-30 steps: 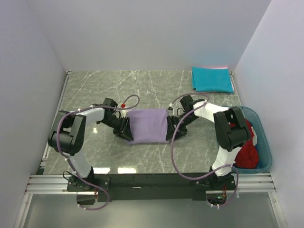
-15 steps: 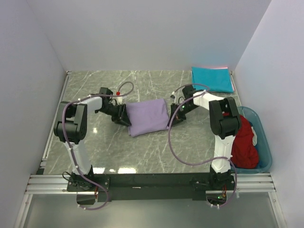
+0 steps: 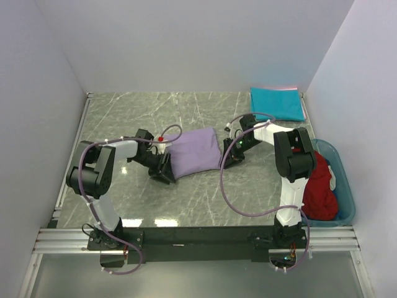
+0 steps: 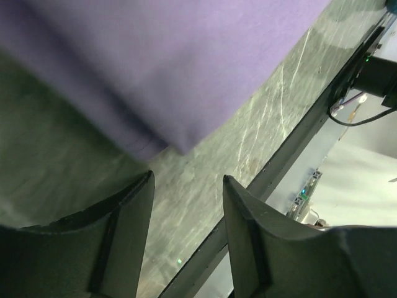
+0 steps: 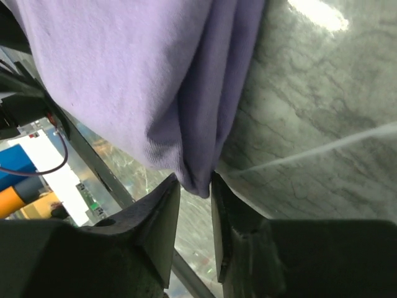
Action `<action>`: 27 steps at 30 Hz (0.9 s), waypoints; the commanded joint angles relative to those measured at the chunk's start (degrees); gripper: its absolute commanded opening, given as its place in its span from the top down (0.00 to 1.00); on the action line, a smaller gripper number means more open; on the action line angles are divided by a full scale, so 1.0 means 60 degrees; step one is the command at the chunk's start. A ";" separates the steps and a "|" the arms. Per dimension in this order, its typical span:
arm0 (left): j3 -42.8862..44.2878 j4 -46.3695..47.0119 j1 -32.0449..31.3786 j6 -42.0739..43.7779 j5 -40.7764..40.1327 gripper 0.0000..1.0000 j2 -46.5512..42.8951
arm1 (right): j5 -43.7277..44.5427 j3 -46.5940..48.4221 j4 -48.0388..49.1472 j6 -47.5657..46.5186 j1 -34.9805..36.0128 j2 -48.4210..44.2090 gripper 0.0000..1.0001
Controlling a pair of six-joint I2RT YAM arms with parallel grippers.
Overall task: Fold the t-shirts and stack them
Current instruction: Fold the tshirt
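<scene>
The folded lavender t-shirt (image 3: pixel 197 151) lies flat in the middle of the top view, a soft rectangle tilted a little, its long folded edges pointing toward lower left and right. The left gripper (image 4: pixel 186 192) sits at the shirt's lower-left corner with its fingers spread and only bare table (image 3: pixel 124 112) between them; the corner hangs just above the gap, apart from both fingers. The right gripper (image 5: pixel 195 189) is at the shirt's right edge with its jaws drawn narrow, and the tip of the layered fold dips into the mouth of that slit. Whether it is pinched or merely resting there cannot be told. A teal t-shirt (image 3: pixel 277 103) lies folded flat in the upper right, well apart, and a dark red t-shirt (image 3: pixel 321 194) is heaped in the bin (image 3: pixel 347 192) at the right edge. The main risk is at the right edge: if those jaws grip the fold tip when the arm pulls away, the top layers would drag and the fold would open. At the lower left, a low finger could catch the corner and peel a layer.
</scene>
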 commanded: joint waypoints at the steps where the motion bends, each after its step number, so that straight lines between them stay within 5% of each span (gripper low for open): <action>1: 0.0231 0.0391 -0.0186 -0.0287 -0.0172 0.46 -0.0071 | -0.0189 -0.0163 0.0439 0.0096 0.0182 -0.0400 0.67; 13: 0.0921 0.1167 -0.0215 -0.1006 0.0018 0.49 0.0722 | -0.0437 -0.0838 0.0922 0.0343 0.0387 -0.0664 0.82; 18: 0.1024 0.0831 -0.0142 -0.0698 -0.0216 0.67 0.0737 | -0.0424 -0.0911 0.0996 0.0419 0.0387 -0.0811 1.00; 25: 0.1331 -0.0428 0.0370 0.0326 -0.0874 0.99 0.0547 | -0.0131 -0.1145 0.1025 0.0360 0.0212 -0.1264 1.00; 27: 0.1550 -0.0925 0.0575 0.0998 -0.1036 0.99 0.0532 | 0.0030 -0.1233 0.1011 0.0345 0.0095 -0.1469 1.00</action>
